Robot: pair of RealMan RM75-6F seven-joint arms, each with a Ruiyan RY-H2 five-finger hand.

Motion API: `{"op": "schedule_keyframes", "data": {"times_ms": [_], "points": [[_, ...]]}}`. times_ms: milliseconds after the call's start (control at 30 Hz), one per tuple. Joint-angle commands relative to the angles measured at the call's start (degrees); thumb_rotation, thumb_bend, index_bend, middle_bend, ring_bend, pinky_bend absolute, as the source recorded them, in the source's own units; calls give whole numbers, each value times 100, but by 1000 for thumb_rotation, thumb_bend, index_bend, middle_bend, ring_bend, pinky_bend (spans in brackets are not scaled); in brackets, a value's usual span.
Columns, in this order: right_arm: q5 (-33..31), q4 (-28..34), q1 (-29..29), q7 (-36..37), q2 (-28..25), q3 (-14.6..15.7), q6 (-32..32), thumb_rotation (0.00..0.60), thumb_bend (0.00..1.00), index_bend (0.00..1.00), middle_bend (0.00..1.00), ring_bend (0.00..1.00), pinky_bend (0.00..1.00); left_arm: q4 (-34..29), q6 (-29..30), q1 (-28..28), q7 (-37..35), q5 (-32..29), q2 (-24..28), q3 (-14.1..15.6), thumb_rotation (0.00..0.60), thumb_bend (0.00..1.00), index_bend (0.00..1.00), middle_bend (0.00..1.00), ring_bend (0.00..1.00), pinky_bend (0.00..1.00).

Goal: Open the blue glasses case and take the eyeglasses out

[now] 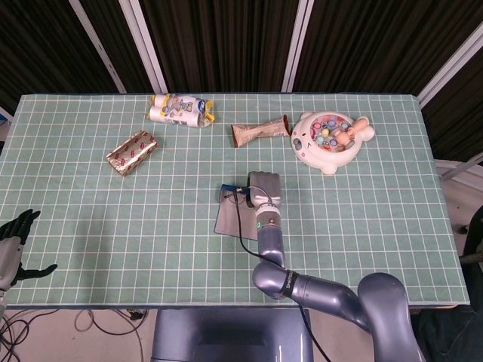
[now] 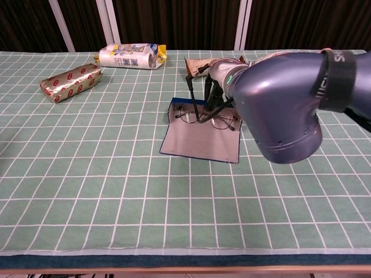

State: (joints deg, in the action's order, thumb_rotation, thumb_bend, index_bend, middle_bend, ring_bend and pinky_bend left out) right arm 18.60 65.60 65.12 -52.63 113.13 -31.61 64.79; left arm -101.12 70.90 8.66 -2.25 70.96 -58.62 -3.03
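The right arm (image 2: 278,110) is glossy blue-grey with a black band at one o'clock and a black cable; the left hand (image 1: 13,245) is black.

Table (image 1: 90,249) covered by green mat with white grid lines, reaching all four edges. Behind far edge: dark vertically ribbed wall panels (image 1: 226,41) split by slanted white bars (image 1: 149,45). Cables (image 1: 45,324) on pale floor below near-left corner. Lighting even, soft shadows.
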Motion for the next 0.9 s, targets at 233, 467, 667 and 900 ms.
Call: {"op": "schedule_keyframes", "data": {"times_ms": [233, 467, 667, 900], "points": [[-13, 888, -348, -67, -595, 137, 197, 600, 483, 612, 847, 811, 769, -10, 43, -17, 3, 56, -7, 17, 600, 74, 0, 0, 0, 0], [229, 1130, -518, 0, -936, 403, 168, 600, 484, 612, 847, 811, 769, -32, 51, -29, -40, 65, 2, 20, 600, 74, 0, 0, 0, 0], [506, 1269, -632, 156, -1179, 610, 57, 600, 484, 612, 847, 808, 769, -35, 54, -31, -29, 76, -1, 26, 600, 74, 0, 0, 0, 0], [788, 1344, -733, 453, -1309, 726, 20, 600, 485, 613, 846, 805, 769, -42, 58, -34, -34, 76, 0, 26, 600, 74, 0, 0, 0, 0]]}}
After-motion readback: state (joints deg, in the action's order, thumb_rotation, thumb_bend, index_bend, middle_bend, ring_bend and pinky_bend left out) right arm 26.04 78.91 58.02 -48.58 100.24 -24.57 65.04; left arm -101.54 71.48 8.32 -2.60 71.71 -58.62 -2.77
